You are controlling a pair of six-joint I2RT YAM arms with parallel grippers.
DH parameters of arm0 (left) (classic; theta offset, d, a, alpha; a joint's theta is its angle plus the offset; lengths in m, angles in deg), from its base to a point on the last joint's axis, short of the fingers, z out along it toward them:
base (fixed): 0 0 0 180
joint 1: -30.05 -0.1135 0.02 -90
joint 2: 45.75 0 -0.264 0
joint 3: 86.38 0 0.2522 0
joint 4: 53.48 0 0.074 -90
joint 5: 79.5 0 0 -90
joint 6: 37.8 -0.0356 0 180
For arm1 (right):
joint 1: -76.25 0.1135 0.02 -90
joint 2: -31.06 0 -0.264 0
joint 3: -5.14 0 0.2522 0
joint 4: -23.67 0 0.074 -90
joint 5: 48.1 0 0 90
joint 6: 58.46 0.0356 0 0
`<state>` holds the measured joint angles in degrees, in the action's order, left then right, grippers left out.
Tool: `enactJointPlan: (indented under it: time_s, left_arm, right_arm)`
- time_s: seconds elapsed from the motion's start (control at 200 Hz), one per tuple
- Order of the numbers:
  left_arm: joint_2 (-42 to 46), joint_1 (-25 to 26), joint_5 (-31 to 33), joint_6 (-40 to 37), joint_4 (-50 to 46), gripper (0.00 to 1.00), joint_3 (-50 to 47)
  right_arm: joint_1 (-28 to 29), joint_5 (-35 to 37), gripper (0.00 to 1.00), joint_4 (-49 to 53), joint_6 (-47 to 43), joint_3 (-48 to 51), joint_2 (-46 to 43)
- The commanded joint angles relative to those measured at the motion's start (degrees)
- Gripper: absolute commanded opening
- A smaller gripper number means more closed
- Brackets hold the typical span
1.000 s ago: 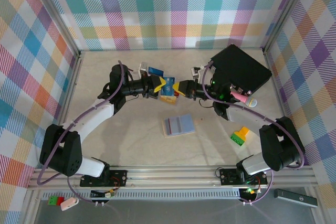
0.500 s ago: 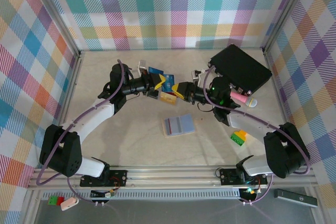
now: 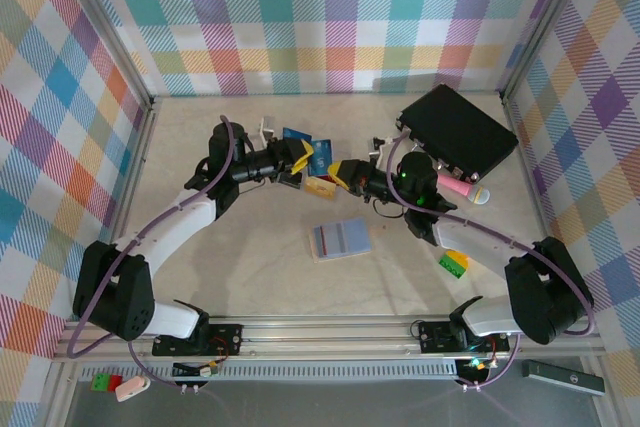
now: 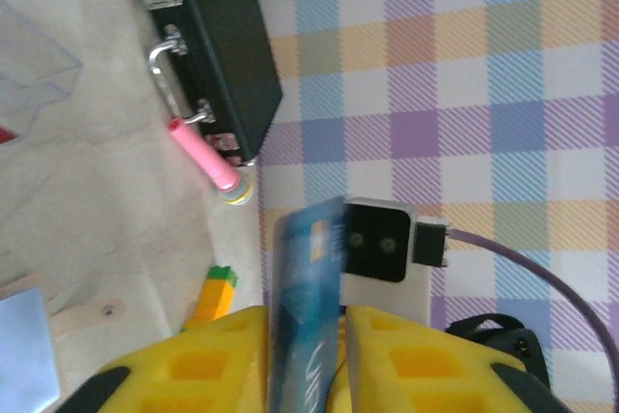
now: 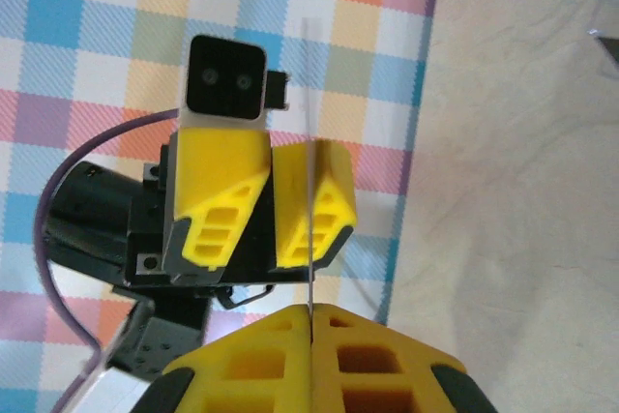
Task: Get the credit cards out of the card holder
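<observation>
A blue credit card (image 3: 320, 154) with a gold chip stands on edge in the air between my two grippers. My right gripper (image 3: 338, 173) is shut on it, and in the right wrist view the card (image 5: 309, 94) shows edge-on, rising out of the shut right gripper (image 5: 310, 309). My left gripper (image 3: 303, 157) faces it with its jaws parted. In the left wrist view the card (image 4: 308, 287) leans on one finger of the left gripper (image 4: 305, 314), with a gap to the other. A yellow-gold card (image 3: 320, 188) lies on the table below. A pale lavender object lies nearer the arms.
A large black case (image 3: 458, 132) sits at the back right. A pink marker (image 3: 458, 187) lies in front of it. A yellow and green brick (image 3: 453, 264) lies near the right arm. Plaid walls close in three sides.
My left jaws have parted from the blue card. My right gripper opened briefly, shifted slightly left and nearer, and shut on the card.
</observation>
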<state>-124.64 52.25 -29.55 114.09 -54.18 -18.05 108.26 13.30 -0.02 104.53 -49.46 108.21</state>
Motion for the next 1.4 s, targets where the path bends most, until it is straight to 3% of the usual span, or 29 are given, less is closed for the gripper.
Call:
enactJointPlan:
  time_s: [0.0,0.165,0.24,0.39,0.475,1.065,1.395]
  left_arm:
    - [2.9,-1.5,3.4,-5.7,-13.7,0.41,1.4]
    - [3.5,-6.0,7.1,-11.9,-30.8,0.62,2.5]
    - [3.7,-8.3,7.5,-13.0,-34.1,0.69,1.4]
    - [4.8,-12.1,9.1,-17.3,-38.7,0.93,-0.7]
    - [5.6,-13.1,11.1,-20.3,-41.9,1.00,-0.8]
    - [3.6,-13.7,14.2,-24.1,-49.7,1.00,2.0]
    - [2.4,-13.8,14.5,-23.1,-50.4,1.00,2.1]
  right_arm:
    - [0.2,2.7,0.00,12.1,-9.6,-3.3,-1.9]
    - [0.2,5.5,0.00,35.7,-27.6,-11.3,-1.1]
    - [0.2,7.3,0.00,43.5,-35.4,-15.7,1.1]
    - [0.2,10.8,0.00,53.2,-49.1,-24.4,7.0]
    - [0.2,12.0,0.00,56.9,-56.1,-30.3,11.3]
    - [0.3,14.5,0.00,65.4,-88.8,-65.4,38.7]
    - [0.3,13.9,0.00,64.6,-98.9,-73.6,46.9]
